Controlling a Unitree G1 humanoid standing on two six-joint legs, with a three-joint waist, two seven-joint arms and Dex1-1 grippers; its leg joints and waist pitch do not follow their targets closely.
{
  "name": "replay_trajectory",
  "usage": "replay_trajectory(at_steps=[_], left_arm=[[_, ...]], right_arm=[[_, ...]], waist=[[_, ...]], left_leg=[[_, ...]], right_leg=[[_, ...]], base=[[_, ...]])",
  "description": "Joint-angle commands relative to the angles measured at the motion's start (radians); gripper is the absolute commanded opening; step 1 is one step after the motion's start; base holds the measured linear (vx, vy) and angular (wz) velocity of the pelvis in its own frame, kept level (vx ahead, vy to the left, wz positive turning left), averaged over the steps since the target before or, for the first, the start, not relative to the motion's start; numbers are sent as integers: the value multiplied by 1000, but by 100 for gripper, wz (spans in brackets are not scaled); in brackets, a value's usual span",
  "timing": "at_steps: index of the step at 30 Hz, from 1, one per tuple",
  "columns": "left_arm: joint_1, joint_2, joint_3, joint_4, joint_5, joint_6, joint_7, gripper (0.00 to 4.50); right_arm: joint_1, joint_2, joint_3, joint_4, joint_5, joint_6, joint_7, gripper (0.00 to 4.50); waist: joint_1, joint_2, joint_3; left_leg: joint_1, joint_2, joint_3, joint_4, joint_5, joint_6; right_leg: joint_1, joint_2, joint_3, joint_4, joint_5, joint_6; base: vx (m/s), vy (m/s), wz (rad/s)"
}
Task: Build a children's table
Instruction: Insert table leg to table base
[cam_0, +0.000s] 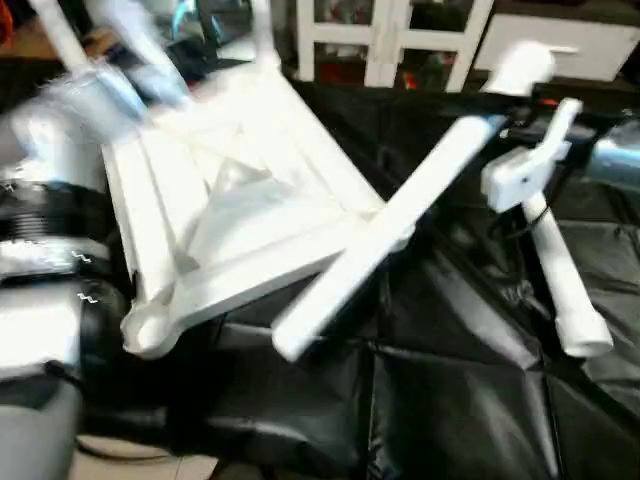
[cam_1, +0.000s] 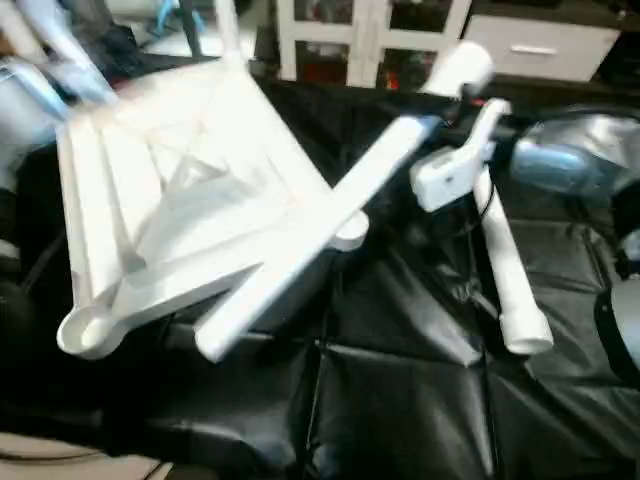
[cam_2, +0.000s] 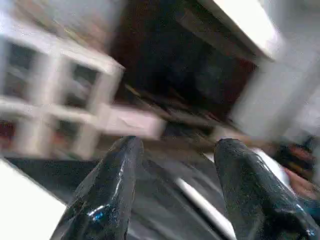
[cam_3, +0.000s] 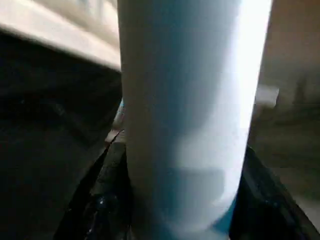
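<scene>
With the right gripper (cam_3: 175, 220) clamped round the leg (cam_0: 400, 225) and the left gripper (cam_2: 172, 190) spread empty, I'd square that leg over the tabletop (cam_0: 230, 220) corner socket (cam_0: 150, 330) before pushing.

No text, label, brand, number or sign can be read on anything here.

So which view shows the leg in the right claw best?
The right eye view: the held leg shows end to end, slanting across the tabletop from the right claw. The left eye view shows the same. The right wrist view gives a close stretch between the fingers. The left wrist view doesn't help.
</scene>
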Motion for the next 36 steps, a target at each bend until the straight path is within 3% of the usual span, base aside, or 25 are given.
replay_trajectory(at_steps=[1,4,5,8,9,12,13,14,15,16,18,19,20,21,22,23,24,26,27,29,30,31,33,34,36], left_arm=[[1,4,2,36,52,-63,51,267],[17,10,-10,53,109,-136,88,267],[17,10,-10,53,109,-136,88,267],[60,-16,-34,9,140,-177,101,267],[87,-32,-50,-33,152,-187,103,267],[146,-69,-89,-132,174,-224,100,267],[191,-90,-130,-215,200,-259,94,267],[191,-90,-130,-215,200,-259,94,267],[249,-134,-162,-342,198,-247,125,267],[256,-143,-162,-358,195,-243,135,267],[310,-190,-192,-470,185,-223,172,267],[346,-195,-237,-520,214,-241,168,267],[371,-195,-273,-554,236,-258,160,267],[411,-200,-315,-601,270,-282,156,267],[435,-205,-338,-628,289,-296,158,267],[439,-205,-342,-633,293,-298,158,267],[481,-231,-349,-679,277,-290,171,267],[517,-255,-345,-714,270,-279,198,267],[525,-257,-347,-722,273,-278,202,267],[555,-264,-354,-765,285,-254,223,267],[574,-276,-351,-797,276,-220,246,267],[584,-277,-353,-810,272,-215,247,267],[594,-276,-359,-824,272,-215,248,267],[609,-271,-363,-813,302,-234,260,267],[636,-279,-346,-792,334,-224,303,267]], right_arm=[[14,16,-91,33,152,49,135,184],[71,73,-273,24,444,264,404,184],[71,73,-273,24,444,264,404,184],[160,142,-453,-162,786,613,561,184],[199,169,-500,-255,901,736,564,184],[260,210,-563,-404,1076,926,559,183],[299,234,-585,-516,1186,1048,548,183],[299,234,-585,-516,1186,1048,548,183],[338,267,-595,-682,1379,1253,484,183],[340,272,-602,-703,1409,1292,481,183],[340,301,-648,-808,1628,1531,457,183],[-5,222,-812,-126,1397,1486,718,183],[-212,169,-911,283,1258,1474,880,183],[-79,208,-905,8,1526,1618,772,183],[93,253,-866,-341,1782,1742,642,183],[125,261,-859,-405,1828,1764,618,182],[431,318,-776,-983,2271,1936,409,182],[471,303,-793,-1014,2402,1972,389,181],[479,300,-797,-1020,2428,1979,382,181],[489,293,-835,-1026,2451,2052,356,181],[463,295,-883,-989,2401,2145,383,181],[451,288,-901,-974,2323,2203,437,181],[440,284,-922,-963,2275,2255,469,181],[494,262,-864,-1074,2164,2179,479,181],[597,228,-755,-1276,2106,1994,380,181]], waist=[[-3,-14,-101],[4,-13,-102],[8,-11,-101],[23,-7,-100],[31,-6,-107],[50,-2,-109],[56,1,-107],[60,1,-107],[65,16,-105],[65,10,-98],[67,7,-100],[70,9,-102],[40,-1,-105],[51,-8,-100],[72,-11,-67],[94,15,-62],[83,12,-67],[83,-11,-92],[78,-20,-108],[80,-29,-106],[78,-30,-98],[76,-29,-87],[77,-29,-80],[78,-29,-79],[84,-22,-80]], left_leg=[[19,-2,-1,-59,-241,148],[17,4,-2,-60,-198,189],[17,8,-4,-60,-185,204],[19,14,-2,-64,-146,214],[21,20,-6,-62,-120,215],[25,25,-5,-64,-82,207],[27,25,-4,-65,-88,193],[28,28,-4,-67,-93,187],[31,28,-5,-67,-104,164],[33,31,-6,-76,-107,158],[33,31,-5,-76,-108,145],[34,30,-5,-77,-124,134],[17,18,-12,-67,-182,86],[44,21,-7,-60,-305,14],[40,14,9,-78,-299,48],[69,28,15,-92,-234,101],[41,29,5,-102,-108,122],[39,32,-7,-95,-47,136],[35,21,-3,-86,-20,130],[26,17,6,-83,5,136],[11,13,6,-84,18,139],[9,10,9,-86,-18,129],[15,13,9,-91,-67,97],[16,16,8,-92,-81,87],[25,24,3,-96,-79,44]], right_leg=[[77,-3,17,-44,-127,-290],[83,-11,18,-41,-63,-345],[85,-15,19,-39,-43,-364],[88,-13,17,-38,-2,-392],[88,-18,18,-31,30,-398],[81,-16,16,-31,49,-396],[77,-16,15,-35,25,-388],[80,-21,17,-36,19,-382],[73,-20,15,-36,-7,-373],[79,-19,17,-43,-6,-364],[77,-17,19,-38,6,-359],[72,-19,17,-42,-27,-348],[71,-16,9,-32,-122,-367],[48,-22,15,-55,-285,-357],[49,-12,21,-86,-265,-294],[36,-21,30,-80,-170,-231],[67,-18,23,-70,-70,-205],[72,-17,22,-48,22,-211],[73,-13,22,-47,35,-243],[68,-13,29,-47,41,-269],[70,-10,28,-44,40,-268],[62,-7,26,-56,-39,-251],[58,-12,26,-70,-160,-216],[55,-14,25,-73,-191,-203],[50,-18,26,-78,-210,-134]], base=[[0,0,0],[0,0,0],[0,0,0],[0,0,0],[0,0,0],[0,0,0],[0,0,0],[0,0,0],[0,0,0],[0,0,0],[0,0,0],[0,0,0],[0,0,0],[-67,19,10],[-9,-29,45],[-9,-29,45],[67,-64,23],[56,-54,-11],[0,0,0],[0,0,0],[0,0,0],[0,0,0],[0,0,0],[0,0,0],[0,0,0]])
